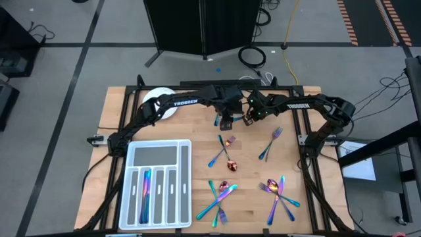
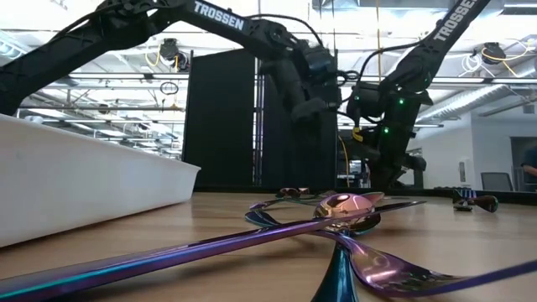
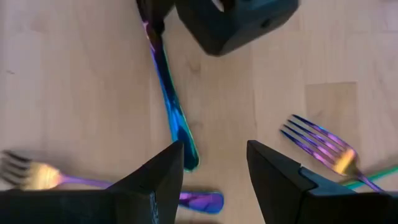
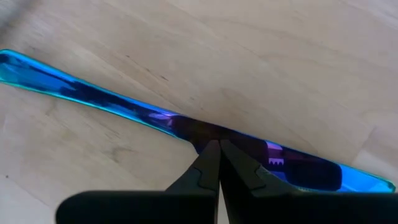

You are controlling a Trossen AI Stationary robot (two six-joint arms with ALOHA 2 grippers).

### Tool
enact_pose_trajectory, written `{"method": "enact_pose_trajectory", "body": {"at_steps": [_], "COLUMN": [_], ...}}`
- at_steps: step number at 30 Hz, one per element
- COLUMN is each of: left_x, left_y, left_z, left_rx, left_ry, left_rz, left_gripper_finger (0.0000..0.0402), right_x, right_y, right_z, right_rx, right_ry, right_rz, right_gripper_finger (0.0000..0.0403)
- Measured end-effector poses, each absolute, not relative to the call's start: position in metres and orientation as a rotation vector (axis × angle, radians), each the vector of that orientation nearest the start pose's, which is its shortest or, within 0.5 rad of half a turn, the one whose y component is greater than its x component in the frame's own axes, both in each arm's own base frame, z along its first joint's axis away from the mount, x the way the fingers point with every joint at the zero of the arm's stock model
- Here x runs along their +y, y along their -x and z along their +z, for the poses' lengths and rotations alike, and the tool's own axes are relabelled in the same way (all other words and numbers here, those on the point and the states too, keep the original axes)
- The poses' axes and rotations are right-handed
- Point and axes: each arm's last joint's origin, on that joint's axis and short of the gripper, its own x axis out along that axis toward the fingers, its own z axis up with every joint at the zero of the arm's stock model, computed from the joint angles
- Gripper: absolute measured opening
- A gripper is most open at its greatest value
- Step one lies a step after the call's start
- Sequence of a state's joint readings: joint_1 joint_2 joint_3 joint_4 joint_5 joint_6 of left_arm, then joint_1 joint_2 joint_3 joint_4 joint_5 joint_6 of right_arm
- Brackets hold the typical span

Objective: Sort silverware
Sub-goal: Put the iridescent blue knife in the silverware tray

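Observation:
My right gripper [image 4: 217, 148] is shut on a slim blue-purple piece of silverware [image 4: 93, 96] at the table's far middle [image 1: 217, 121]. My left gripper [image 3: 214, 168] hangs open some way above the wood, beside the right gripper [image 3: 236, 18]. That piece's free end [image 3: 186, 149] lies well below the left fingers. More silverware lies flat on the wood in loose groups [image 1: 223, 153] [image 1: 270, 143] [image 1: 220, 197] [image 1: 279, 194]. Two forks [image 3: 28, 175] [image 3: 323, 146] lie on either side of the left gripper. My right gripper pinches the blue piece across its width, partway along its length [image 4: 208, 129], between its two shut fingertips. The fingers come steeply from above and lie across the piece. The piece runs almost level, low over the wood; I cannot tell whether it rests on it.
A translucent white compartment tray [image 1: 135, 155] stands at the near left, with a few pieces of silverware in a long slot [image 1: 145, 192]. A white round plate [image 1: 158, 99] sits at the far left, partly under the left arm. Bare wood shows right of the tray.

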State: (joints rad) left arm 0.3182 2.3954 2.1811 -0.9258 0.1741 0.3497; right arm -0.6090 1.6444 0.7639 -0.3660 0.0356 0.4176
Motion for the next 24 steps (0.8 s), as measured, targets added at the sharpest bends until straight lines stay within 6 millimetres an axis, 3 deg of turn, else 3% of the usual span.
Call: {"method": "enact_pose_trajectory", "body": {"at_steps": [6, 24], "left_x": [0.155, 0.158], "left_y": [-0.482, -0.486], "left_z": [0.17, 0.148], "left_rx": [1.114, 1.13], "left_ry": [-0.024, 0.068], "left_rz": [-0.022, 0.134], "left_gripper_finger": [0.0178, 0.0178], "right_x": [-0.157, -0.158], "right_y": [-0.223, -0.226], "right_z": [0.124, 0.125], "right_rx": [1.095, 1.063], "right_ry": [-0.689, -0.695], "right_rz": [-0.808, -0.78], "right_gripper_finger": [0.0, 0.0]}}
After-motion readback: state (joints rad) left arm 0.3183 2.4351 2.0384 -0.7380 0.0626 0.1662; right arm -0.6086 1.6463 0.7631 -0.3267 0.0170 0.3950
